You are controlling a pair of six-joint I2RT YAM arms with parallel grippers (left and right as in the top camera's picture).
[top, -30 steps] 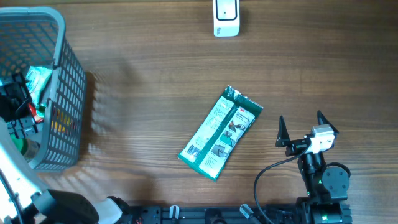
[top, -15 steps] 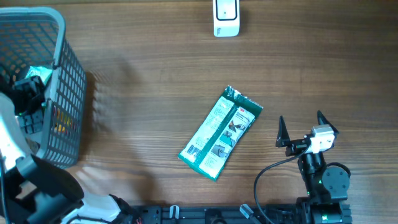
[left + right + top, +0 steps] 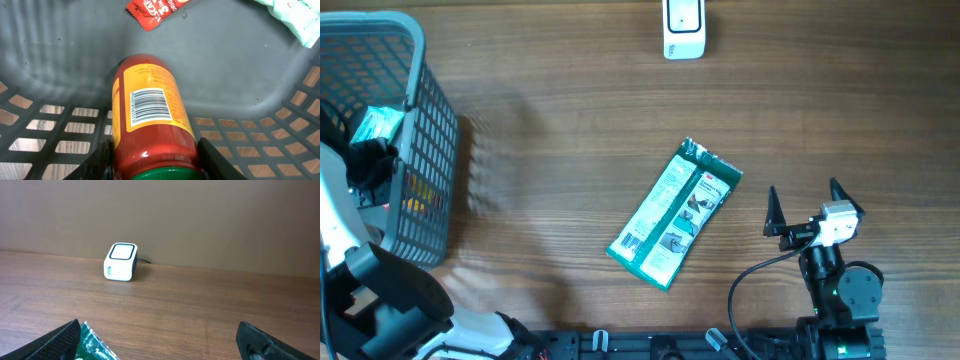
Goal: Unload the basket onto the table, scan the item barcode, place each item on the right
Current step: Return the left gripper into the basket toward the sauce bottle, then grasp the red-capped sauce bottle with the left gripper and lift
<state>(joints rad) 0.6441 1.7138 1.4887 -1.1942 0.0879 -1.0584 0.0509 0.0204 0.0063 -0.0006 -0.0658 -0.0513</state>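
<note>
Bottle pickup looks like the step in hand: the left gripper (image 3: pixel 155 150) is down inside the grey basket (image 3: pixel 420 120) at the table's left edge, and its jaws sit clamped on the red bottle (image 3: pixel 150 125) lying on the basket floor, one finger on each side just above the green cap (image 3: pixel 160 174). How firm that squeeze is, I can't tell. My take on doing it well: lift straight up so nothing snags the mesh wall, and don't let the bottle roll, because the barcode (image 3: pixel 148 106) faces up on the yellow label and you want that face free to turn towards the white scanner (image 3: pixel 683 28) at the far edge of the table. The grip near the cap leaves the code uncovered, which is nice. The right gripper (image 3: pixel 803 188) sits spread wide and empty near the front right corner, well apart from everything. Readable stuff: not much. The yellow label has fine print that's too small to make out. The red sachet (image 3: pixel 155 7) behind the bottle has white upside-down lettering, something like "3 IN". There's a green-and-white pouch (image 3: pixel 295 17) in the basket too, and a green packet (image 3: pixel 675 228) lying mid-table, print too tiny to read.
</note>
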